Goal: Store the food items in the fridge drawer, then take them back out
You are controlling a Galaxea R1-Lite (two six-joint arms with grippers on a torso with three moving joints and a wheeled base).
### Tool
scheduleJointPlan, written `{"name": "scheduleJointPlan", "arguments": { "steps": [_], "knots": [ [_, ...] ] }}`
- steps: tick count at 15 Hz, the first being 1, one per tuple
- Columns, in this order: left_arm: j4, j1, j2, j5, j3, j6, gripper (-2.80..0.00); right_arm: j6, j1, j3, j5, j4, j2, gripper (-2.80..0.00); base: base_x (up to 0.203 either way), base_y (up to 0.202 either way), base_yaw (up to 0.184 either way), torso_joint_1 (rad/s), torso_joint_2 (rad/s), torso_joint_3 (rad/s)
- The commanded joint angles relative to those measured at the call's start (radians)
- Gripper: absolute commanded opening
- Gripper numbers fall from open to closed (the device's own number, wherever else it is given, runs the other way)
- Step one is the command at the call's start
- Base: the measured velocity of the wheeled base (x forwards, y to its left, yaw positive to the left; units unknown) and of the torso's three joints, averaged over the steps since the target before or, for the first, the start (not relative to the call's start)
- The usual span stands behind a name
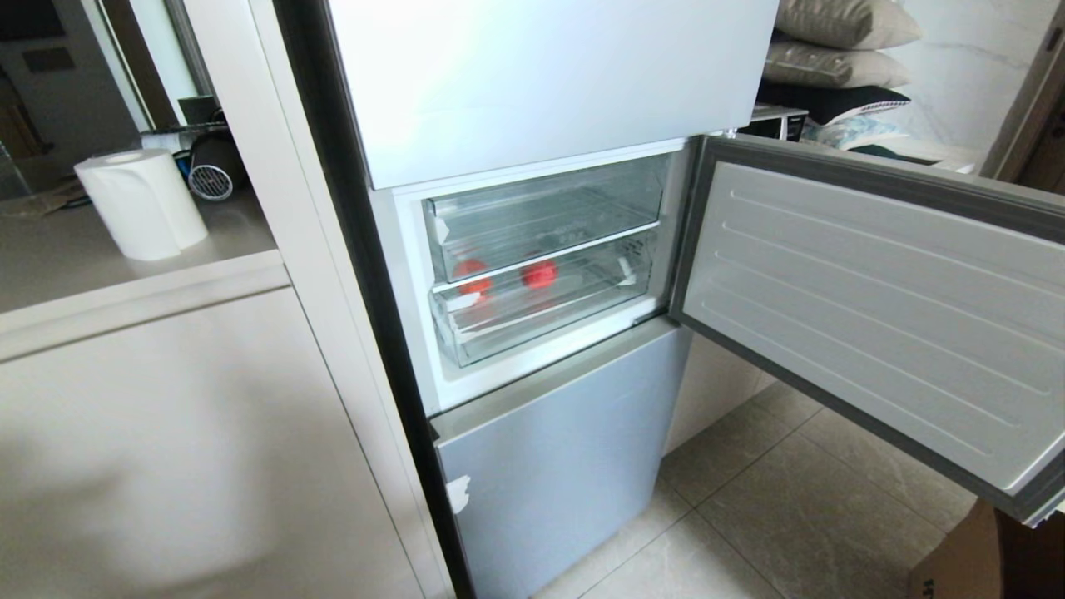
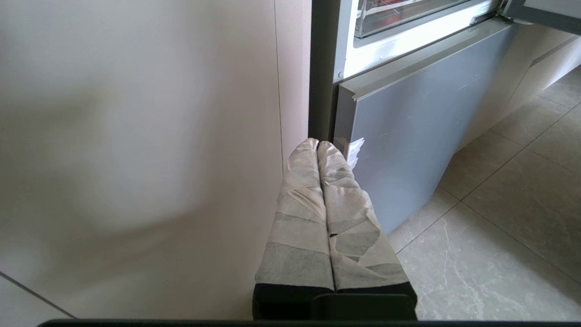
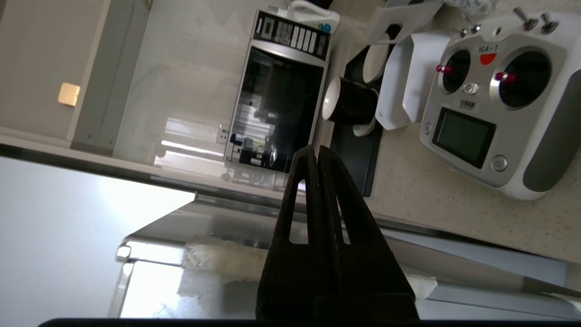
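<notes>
Two small red food items [image 1: 539, 273] [image 1: 472, 276] lie inside the fridge drawer [image 1: 549, 320], the lower clear bin in the open middle compartment, and show through its front. The drawer is pushed in. Its lower front edge also shows in the left wrist view [image 2: 408, 16]. Neither gripper is in the head view. My left gripper [image 2: 317, 144], fingers wrapped in pale tape, hangs shut and empty low beside the fridge's bottom panel [image 2: 408, 136]. My right gripper [image 3: 314, 151], black, is shut on nothing and sits by the open door's edge [image 3: 236, 227], facing a counter.
The middle door [image 1: 865, 308] stands swung wide to the right over the tiled floor [image 1: 799, 516]. A shallower clear tray [image 1: 541, 208] sits above the drawer. A pale cabinet [image 1: 166, 441] with a paper roll [image 1: 141, 204] stands left. A microwave [image 3: 279, 100], black cup [image 3: 349, 100] and remote controller [image 3: 499, 100] sit on the counter.
</notes>
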Motion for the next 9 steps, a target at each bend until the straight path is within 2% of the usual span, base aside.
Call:
{"name": "scheduleJointPlan", "arguments": {
  "steps": [1, 2, 5, 9],
  "knots": [
    [0.0, 0.0, 0.002, 0.0, 0.0, 0.0, -2.8, 0.015, 0.033, -0.029, 0.01, -0.004, 0.046, -2.8, 0.0, 0.0, 0.0, 0.0, 0.0, 0.0],
    [0.0, 0.0, 0.002, 0.0, 0.0, 0.0, -2.8, 0.03, 0.04, -0.031, 0.02, -0.004, 0.041, -2.8, 0.0, 0.0, 0.0, 0.0, 0.0, 0.0],
    [0.0, 0.0, 0.001, 0.0, 0.0, 0.0, -2.8, 0.101, 0.037, -0.004, 0.133, 0.001, -0.016, -2.8, 0.0, 0.0, 0.0, 0.0, 0.0, 0.0],
    [0.0, 0.0, 0.002, -0.001, 0.0, 0.0, -2.8, 0.122, 0.035, 0.143, 0.215, -0.001, -0.126, -2.8, 0.0, 0.0, 0.0, 0.0, 0.0, 0.0]
  ]
}}
